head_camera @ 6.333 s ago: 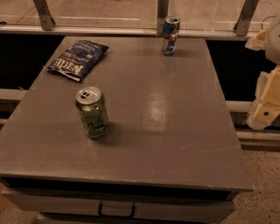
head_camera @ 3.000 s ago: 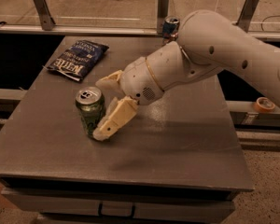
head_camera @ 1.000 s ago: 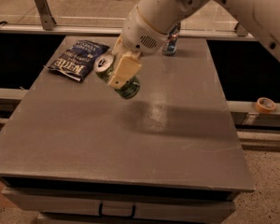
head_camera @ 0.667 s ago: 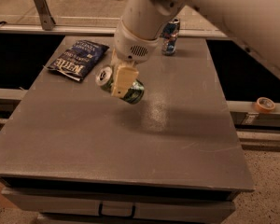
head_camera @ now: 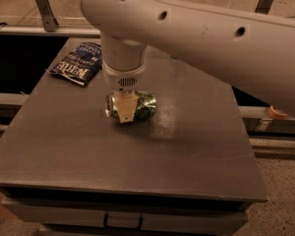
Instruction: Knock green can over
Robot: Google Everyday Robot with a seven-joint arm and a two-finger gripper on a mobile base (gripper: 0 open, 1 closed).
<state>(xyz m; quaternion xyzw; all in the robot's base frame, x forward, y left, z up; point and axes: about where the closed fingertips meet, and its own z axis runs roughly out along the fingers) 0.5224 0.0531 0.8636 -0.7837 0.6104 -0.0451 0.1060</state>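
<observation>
The green can (head_camera: 143, 106) lies on its side near the middle of the grey table (head_camera: 187, 151), its silver top facing left. My gripper (head_camera: 126, 111) comes straight down on it from the big white arm (head_camera: 196, 28). One cream finger (head_camera: 125, 106) crosses the can's front, and the jaws are starting to open around the can's body. The slimmer blue, red and silver can is hidden behind the arm.
A dark blue chip bag (head_camera: 81, 63) lies at the table's far left corner. A metal rail runs behind the table. A small tape roll (head_camera: 275, 113) sits on a ledge to the right. The table's front edge drops to a drawer.
My gripper took hold of the upright can, lifted and tilted it. It has now come down with the can, which lies sideways at table level.
</observation>
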